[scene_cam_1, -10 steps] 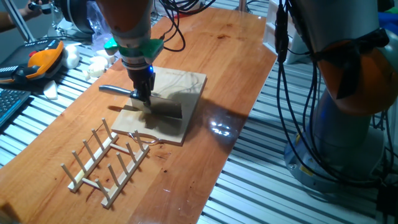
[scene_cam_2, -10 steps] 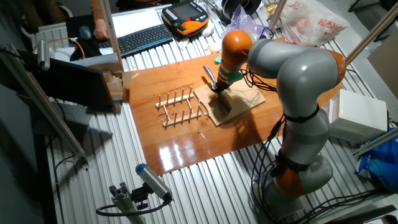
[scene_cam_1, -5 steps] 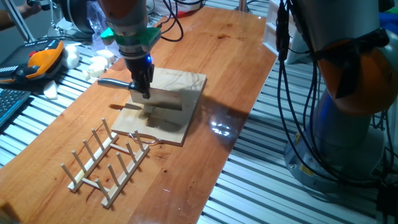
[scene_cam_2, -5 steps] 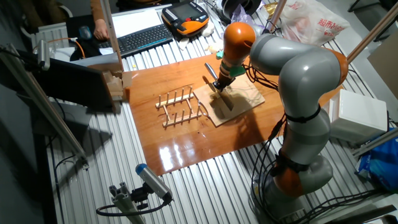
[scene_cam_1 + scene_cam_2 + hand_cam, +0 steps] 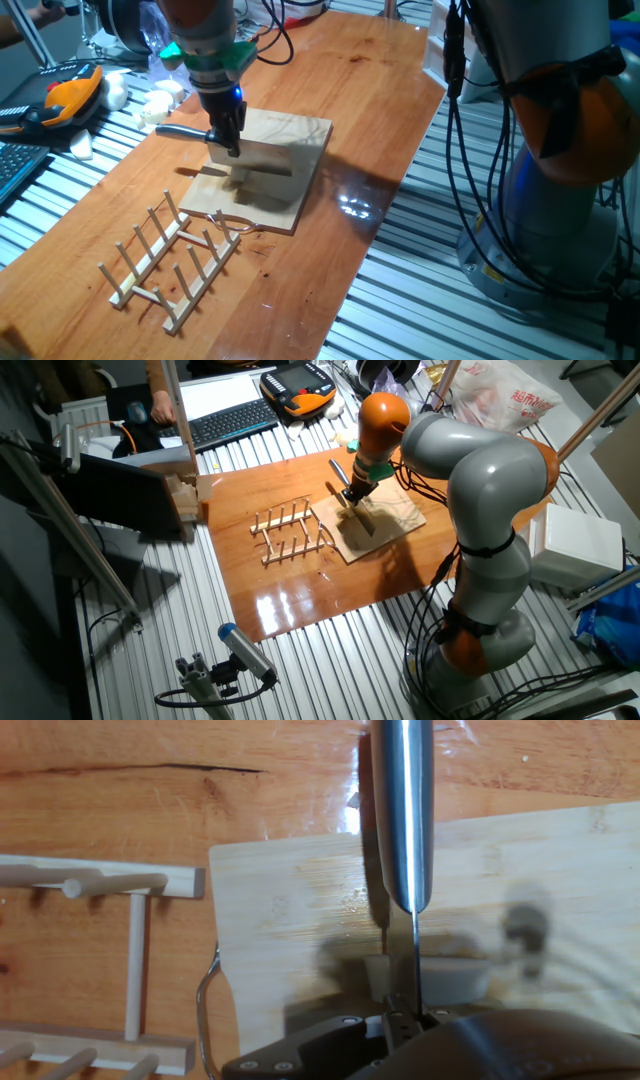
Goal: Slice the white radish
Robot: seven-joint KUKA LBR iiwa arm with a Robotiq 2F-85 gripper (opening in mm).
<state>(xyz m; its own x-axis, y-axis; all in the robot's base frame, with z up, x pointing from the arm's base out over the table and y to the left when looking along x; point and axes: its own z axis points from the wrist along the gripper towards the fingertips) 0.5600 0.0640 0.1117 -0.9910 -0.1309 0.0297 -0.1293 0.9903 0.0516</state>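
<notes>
The gripper [image 5: 228, 148] is clamped on a knife [image 5: 402, 810], its blade above the white radish [image 5: 425, 977] on the board [image 5: 290, 135] near the board's rack-side edge

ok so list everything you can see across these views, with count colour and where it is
white radish: one, creamy white, on the board under the knife edge
knife: one, steel blade with silver handle, held above the board
cutting board: one, pale wood, middle of the table
wooden rack: one, light wood with pegs, beside the board
table: one, glossy reddish-brown wood
teach pendant: one, orange and black, off the table's far end
white lumps: a cluster, white, by the table's far corner
keyboard: one, black, beyond the table
robot arm: one, grey and orange
gripper: one, dark, shut on the knife blade
</notes>
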